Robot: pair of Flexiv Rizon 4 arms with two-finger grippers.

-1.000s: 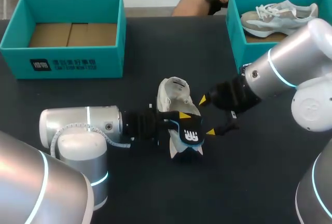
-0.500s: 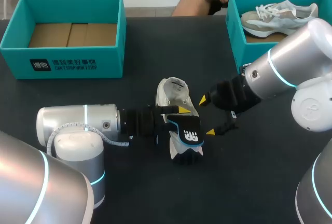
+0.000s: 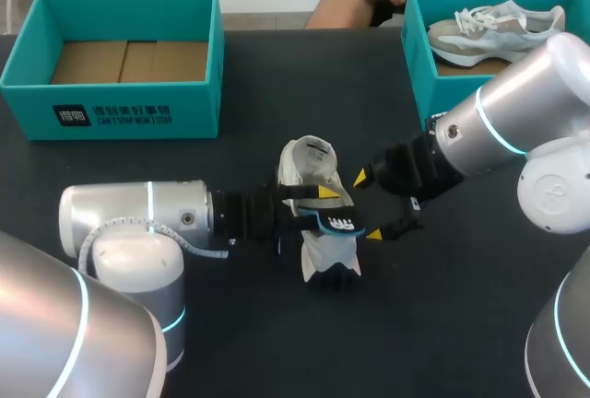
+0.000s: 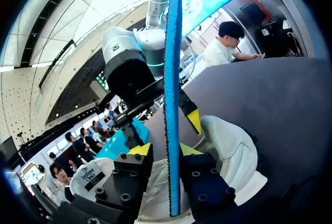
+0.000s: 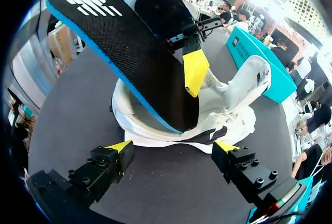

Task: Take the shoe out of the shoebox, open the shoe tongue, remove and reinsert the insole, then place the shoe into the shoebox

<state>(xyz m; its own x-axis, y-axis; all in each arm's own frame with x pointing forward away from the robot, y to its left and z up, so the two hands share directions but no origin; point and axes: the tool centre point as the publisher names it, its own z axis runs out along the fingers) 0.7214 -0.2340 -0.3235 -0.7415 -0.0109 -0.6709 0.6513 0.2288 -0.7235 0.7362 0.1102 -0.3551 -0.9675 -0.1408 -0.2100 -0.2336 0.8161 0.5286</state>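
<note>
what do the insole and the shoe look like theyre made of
The insole looks like blue foam under a matte black fabric top: a fine weave shows, and the edge looks rough. The shoe seems to be soft white textile, perhaps mesh: it creases and slumps.

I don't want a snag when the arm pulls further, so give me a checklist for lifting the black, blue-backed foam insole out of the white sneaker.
1. Left gripper shut on the black, blue-backed foam insole: ok, both fingers clamp it.
2. Insole clear of the white sneaker: not ok, its lower end sits inside the opening.
3. Right gripper steadying the sneaker: not ok, it is open with its fingers off the sneaker.
4. Sneaker resting on the black table: ok.
5. Teal cardboard shoebox open to take the sneaker later: ok.
</note>
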